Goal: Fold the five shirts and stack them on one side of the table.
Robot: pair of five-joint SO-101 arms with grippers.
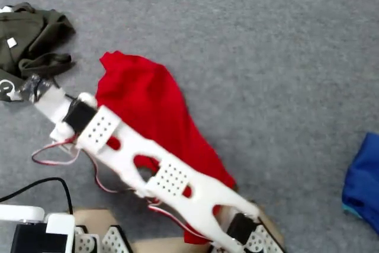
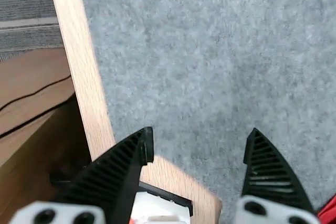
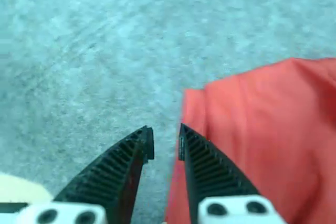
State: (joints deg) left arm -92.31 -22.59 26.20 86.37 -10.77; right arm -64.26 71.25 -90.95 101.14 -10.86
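Red shirt [image 1: 155,108] beneath outstretched arm [image 1: 172,177]; right jaws slightly apart.

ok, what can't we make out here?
High view: a white arm covers the middle and near end of the red cloth shirt.
High view: the right edge cuts off the blue cloth shirt; folded or not, unclear.
High view: the left edge cuts off the olive green cloth shirt.
Right wrist view: one finger of the right gripper overlaps the red shirt's edge; contact unclear.
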